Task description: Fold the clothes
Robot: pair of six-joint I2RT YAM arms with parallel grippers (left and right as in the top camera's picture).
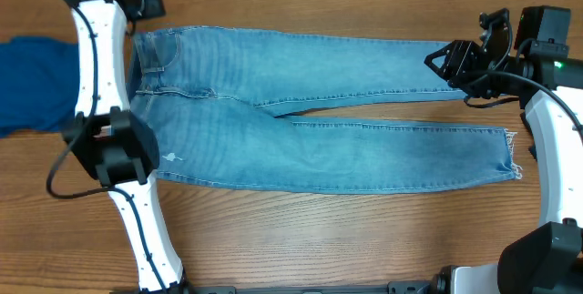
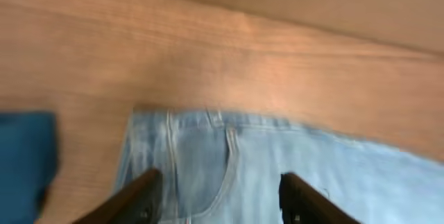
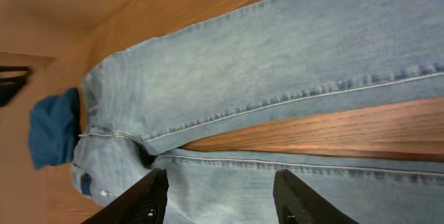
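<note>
Pale-blue denim jeans (image 1: 310,103) lie flat across the table, waistband at the left, both legs stretched right, the near leg ending in a frayed hem (image 1: 510,153). A royal-blue garment (image 1: 32,80) lies bunched at the left edge. My left gripper (image 1: 146,3) hovers above the far waistband corner; its wrist view shows the open fingers (image 2: 218,182) over the jeans' pocket (image 2: 201,161). My right gripper (image 1: 446,57) is at the far leg's end, open, its fingers (image 3: 222,182) empty above the denim (image 3: 277,64).
The table is brown wood (image 1: 301,239). The left arm's links (image 1: 109,148) stretch over the waistband side of the jeans. The right arm (image 1: 556,148) stands at the right edge. The blue garment also shows in the right wrist view (image 3: 52,130) and the left wrist view (image 2: 24,154).
</note>
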